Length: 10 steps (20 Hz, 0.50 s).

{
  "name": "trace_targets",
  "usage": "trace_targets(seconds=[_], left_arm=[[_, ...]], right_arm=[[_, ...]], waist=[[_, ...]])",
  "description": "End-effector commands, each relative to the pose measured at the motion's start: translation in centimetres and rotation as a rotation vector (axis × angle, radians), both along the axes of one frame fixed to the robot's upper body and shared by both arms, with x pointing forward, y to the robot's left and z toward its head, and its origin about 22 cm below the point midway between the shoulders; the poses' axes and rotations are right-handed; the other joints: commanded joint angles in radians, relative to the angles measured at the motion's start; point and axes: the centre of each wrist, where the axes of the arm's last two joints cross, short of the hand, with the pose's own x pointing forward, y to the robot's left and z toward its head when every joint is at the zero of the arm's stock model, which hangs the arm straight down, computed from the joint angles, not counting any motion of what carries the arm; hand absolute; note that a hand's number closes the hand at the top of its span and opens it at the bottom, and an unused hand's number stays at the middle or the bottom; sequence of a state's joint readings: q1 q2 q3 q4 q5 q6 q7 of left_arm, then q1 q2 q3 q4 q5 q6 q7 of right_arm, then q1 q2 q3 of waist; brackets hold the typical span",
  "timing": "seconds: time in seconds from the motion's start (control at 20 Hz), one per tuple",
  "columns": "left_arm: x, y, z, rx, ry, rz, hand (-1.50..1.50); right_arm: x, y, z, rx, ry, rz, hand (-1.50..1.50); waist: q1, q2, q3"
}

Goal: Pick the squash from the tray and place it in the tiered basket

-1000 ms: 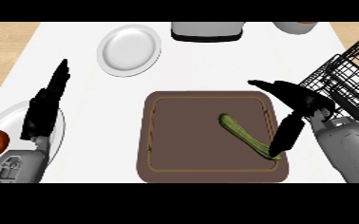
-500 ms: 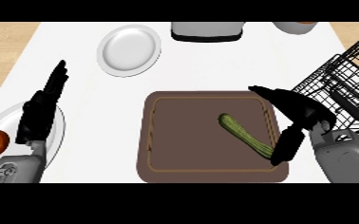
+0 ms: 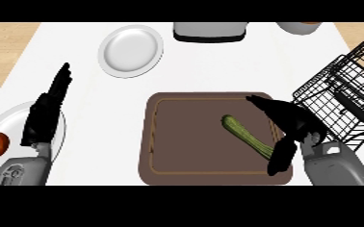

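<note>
We've got the squash (image 3: 247, 134) lying flat on the brown tray (image 3: 185, 144), in the tray's right half, long axis slanting from mid-tray down toward the bottom-right corner. Our right hand (image 3: 288, 120) sits over the tray's right edge, fingers spread & not closed on anything: one digit reaches up-left above the squash's upper end, another hangs down by its lower end, approx. touching it, tho we can't tell for sure. So the squash is bracketed, not gripped.

Our left hand (image 3: 46, 113) rests open w/ fingers straight at the counter's left edge, partly over a plate (image 3: 14, 120) there. It has no part in this.

The tiered basket (image 3: 334, 101), black wire, stands at the counter's right edge, just beside the tray's top-right corner.

Risks as we judge them:
- the squash is thin, smooth & round, so closing across it off-centre could roll it away or pivot it out of the fingers
- a grip near the lower end only would leave the long end drooping & swinging on the lift
- the basket is v. close; a slanted squash could catch on the wire rim going in
- the wrist could clip the tray's raised edge & shift the tray

A white plate (image 3: 130, 51) sits near the counter's top-left corner, well clear of it all.
</note>
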<state>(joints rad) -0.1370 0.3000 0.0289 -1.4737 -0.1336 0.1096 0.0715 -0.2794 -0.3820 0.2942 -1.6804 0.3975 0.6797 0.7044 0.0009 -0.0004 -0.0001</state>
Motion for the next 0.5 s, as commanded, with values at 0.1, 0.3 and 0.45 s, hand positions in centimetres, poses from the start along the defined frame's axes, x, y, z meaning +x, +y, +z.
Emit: trace_targets(seconds=[0.1,0.3,0.45], left_arm=[[-0.1,-0.7,-1.4,0.027,0.015,0.017,0.00],[0.6,0.0,0.5,0.000,0.006,-0.010,0.00],[0.6,-1.2,0.4,0.004,-0.001,-0.011,0.00]], right_arm=[[0.3,1.7,-1.8,-0.030,0.048,-0.004,-1.50],[-0.3,-0.2,-3.2,-0.034,0.030,-0.022,-1.50],[0.6,1.7,-2.6,-0.010,0.049,-0.024,-1.50]], waist=[[0.001,0.001,0.000],[0.000,0.000,0.000],[0.001,0.000,0.000]])
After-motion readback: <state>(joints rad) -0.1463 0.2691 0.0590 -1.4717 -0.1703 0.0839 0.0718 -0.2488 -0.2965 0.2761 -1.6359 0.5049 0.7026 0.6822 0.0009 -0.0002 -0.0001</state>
